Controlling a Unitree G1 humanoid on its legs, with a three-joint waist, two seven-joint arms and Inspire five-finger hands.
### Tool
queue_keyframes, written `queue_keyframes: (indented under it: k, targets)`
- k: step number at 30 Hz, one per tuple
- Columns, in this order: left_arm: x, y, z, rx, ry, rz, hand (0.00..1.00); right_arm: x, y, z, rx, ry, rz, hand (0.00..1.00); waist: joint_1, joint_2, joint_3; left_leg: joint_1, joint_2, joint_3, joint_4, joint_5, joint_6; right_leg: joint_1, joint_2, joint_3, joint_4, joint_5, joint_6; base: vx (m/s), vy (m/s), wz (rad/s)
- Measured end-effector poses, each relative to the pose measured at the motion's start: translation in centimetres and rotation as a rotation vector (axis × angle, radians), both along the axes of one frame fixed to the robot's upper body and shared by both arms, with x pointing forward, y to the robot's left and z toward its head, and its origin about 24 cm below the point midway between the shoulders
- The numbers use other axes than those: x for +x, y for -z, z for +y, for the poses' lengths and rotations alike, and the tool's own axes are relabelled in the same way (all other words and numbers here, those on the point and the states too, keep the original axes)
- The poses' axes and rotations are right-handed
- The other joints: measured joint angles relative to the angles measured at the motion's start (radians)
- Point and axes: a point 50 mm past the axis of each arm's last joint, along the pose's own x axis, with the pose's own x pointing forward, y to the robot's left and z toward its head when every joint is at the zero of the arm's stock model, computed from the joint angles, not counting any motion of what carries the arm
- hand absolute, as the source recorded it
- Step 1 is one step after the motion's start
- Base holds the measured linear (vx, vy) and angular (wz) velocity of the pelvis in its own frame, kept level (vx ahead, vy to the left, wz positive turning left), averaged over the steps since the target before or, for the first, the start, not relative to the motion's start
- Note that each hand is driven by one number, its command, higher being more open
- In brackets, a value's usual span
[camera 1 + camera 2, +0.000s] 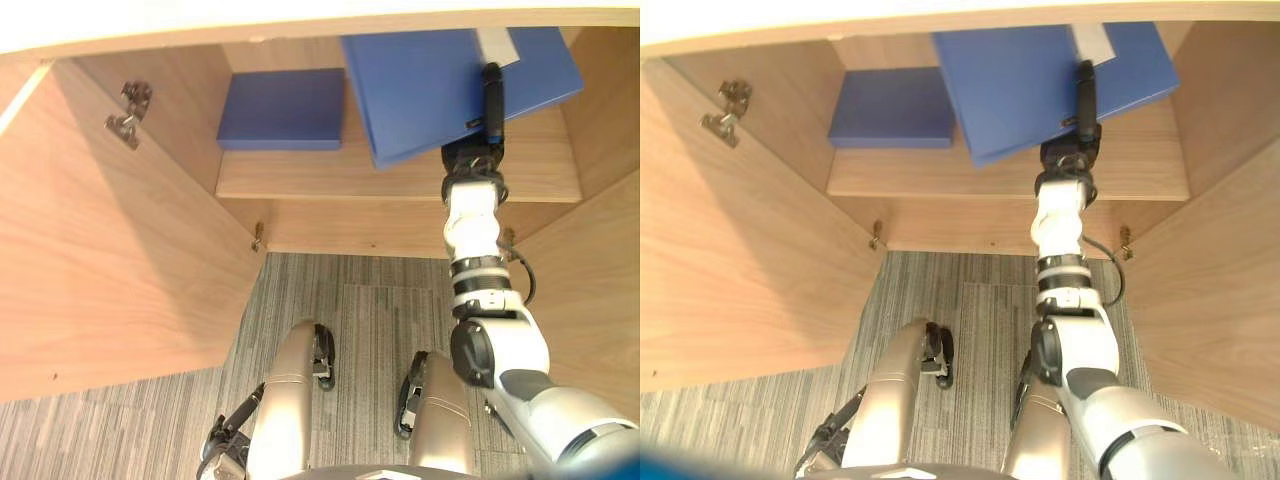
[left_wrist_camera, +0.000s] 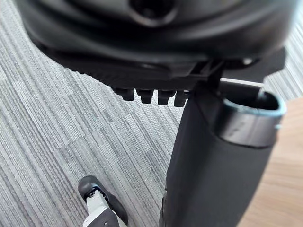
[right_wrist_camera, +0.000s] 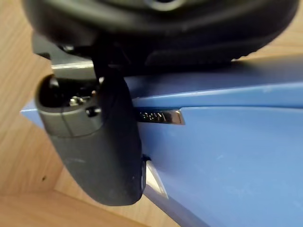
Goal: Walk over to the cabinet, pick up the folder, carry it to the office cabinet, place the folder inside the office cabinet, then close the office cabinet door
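Note:
A large blue folder hangs tilted just above the shelf inside the open wooden office cabinet. My right hand reaches in from below and is shut on the folder's near edge. Its thumb presses on the top cover, and the fingers under the folder are hidden. The folder's far part with its white label lies under the cabinet's top board. My left hand hangs idle low beside me over the grey carpet, fingers relaxed and holding nothing.
A second, darker blue folder lies flat on the shelf's left part. The left cabinet door stands wide open, with a metal hinge on its inner face. The right door is open too. Striped grey carpet lies below.

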Motion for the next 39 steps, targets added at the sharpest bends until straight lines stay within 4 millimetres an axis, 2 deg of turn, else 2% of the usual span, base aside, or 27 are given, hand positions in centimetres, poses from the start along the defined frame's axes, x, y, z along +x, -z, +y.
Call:
queue_keyframes:
  k: [4, 6, 13, 14, 19, 29, 35, 39]
  targets:
    - [0.6, -0.3, 0.2, 0.025, -0.014, 0.003, 1.00, 0.3, -0.3, -1.9, 0.217, 0.027, 0.034, 0.00, 0.019, 0.001, 0.000, -0.036, -0.037, -0.035, 0.010, 0.009, -0.005, -0.001, -0.036, -0.040, 0.021, -0.022, -0.005, 0.02, -0.031, 0.45]
    - [1.1, -0.6, 0.5, 0.044, -0.021, -0.013, 1.00, 0.2, -0.2, -3.3, 0.314, 0.068, 0.065, 0.00, 0.039, 0.002, -0.002, -0.062, -0.056, -0.056, 0.014, 0.014, -0.014, -0.006, -0.053, -0.066, 0.032, -0.032, -0.011, 0.01, -0.038, 0.36]
    - [1.2, -0.8, 0.7, 0.058, -0.030, -0.014, 1.00, -0.2, 0.4, -5.7, 0.387, 0.141, 0.167, 0.00, 0.063, 0.024, -0.014, -0.139, -0.091, -0.086, 0.072, 0.017, -0.015, -0.051, -0.092, -0.093, 0.110, -0.074, -0.017, 0.01, -0.036, 0.24]
    - [1.1, -0.8, 0.7, 0.059, -0.031, -0.013, 1.00, -0.3, 0.5, -6.0, 0.393, 0.149, 0.175, 1.00, 0.065, 0.024, -0.014, -0.144, -0.093, -0.087, 0.076, 0.016, -0.016, -0.055, -0.094, -0.093, 0.116, -0.078, -0.018, 0.00, -0.022, 0.10]
    - [1.0, -0.7, 0.8, 0.063, -0.046, 0.001, 1.00, -0.7, 0.6, -7.7, 0.371, 0.191, 0.211, 1.00, 0.073, 0.029, -0.014, -0.183, -0.098, -0.097, 0.100, 0.019, -0.023, -0.087, -0.101, -0.098, 0.151, -0.089, -0.027, -0.01, -0.021, 0.06]
    - [1.0, -0.7, 0.8, 0.068, -0.049, 0.003, 1.00, -1.0, -0.1, -8.7, 0.187, 0.234, 0.249, 1.00, 0.079, 0.037, -0.019, -0.187, -0.099, -0.106, 0.096, 0.025, -0.032, -0.086, -0.100, -0.108, 0.151, -0.091, -0.030, 0.00, -0.022, 0.02]
    - [1.3, -0.8, 0.8, 0.070, -0.046, -0.007, 1.00, -0.5, 0.4, -8.0, 0.101, 0.191, 0.286, 1.00, 0.070, 0.037, -0.019, -0.157, -0.096, -0.106, 0.076, 0.025, -0.033, -0.057, -0.092, -0.112, 0.126, -0.088, -0.028, 0.01, -0.015, -0.02]
    - [1.4, -0.8, 0.8, 0.067, -0.035, -0.016, 1.00, 0.3, 1.2, -6.6, -0.034, 0.100, 0.314, 1.00, 0.056, 0.037, -0.019, -0.129, -0.087, -0.106, 0.054, 0.028, -0.030, -0.029, -0.082, -0.117, 0.095, -0.080, -0.027, 0.03, -0.042, -0.07]
